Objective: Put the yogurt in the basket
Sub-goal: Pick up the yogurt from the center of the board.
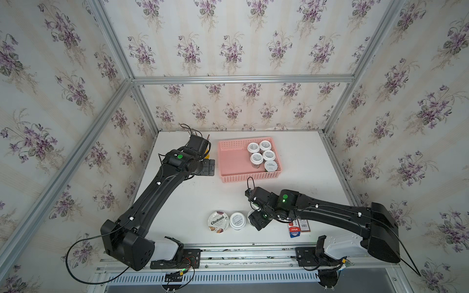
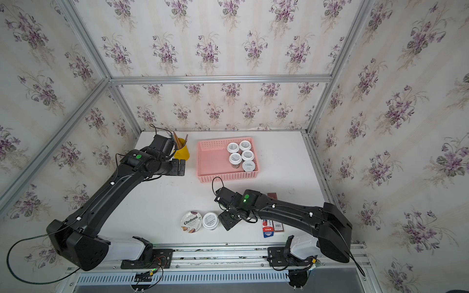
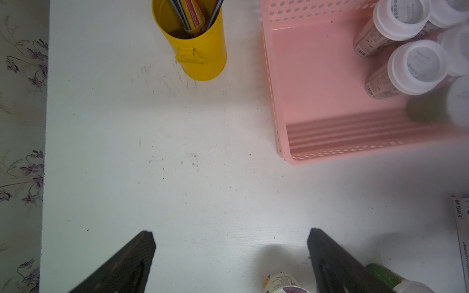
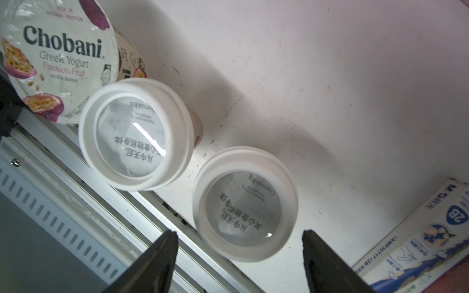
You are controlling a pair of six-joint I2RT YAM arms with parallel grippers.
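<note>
Your right gripper (image 4: 238,234) hangs spread over a cup (image 4: 245,203) — lower centre in both top views — left gripper (image 3: 231,234) (spread, empty) beside the basket (image 1: 233,162).

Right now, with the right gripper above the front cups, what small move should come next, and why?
Probably lower the right gripper straight down. Its jaws stand open on either side of a white-lidded cup, wider than the lid and apart from it, so descending should bracket the cup for a grip.
</note>
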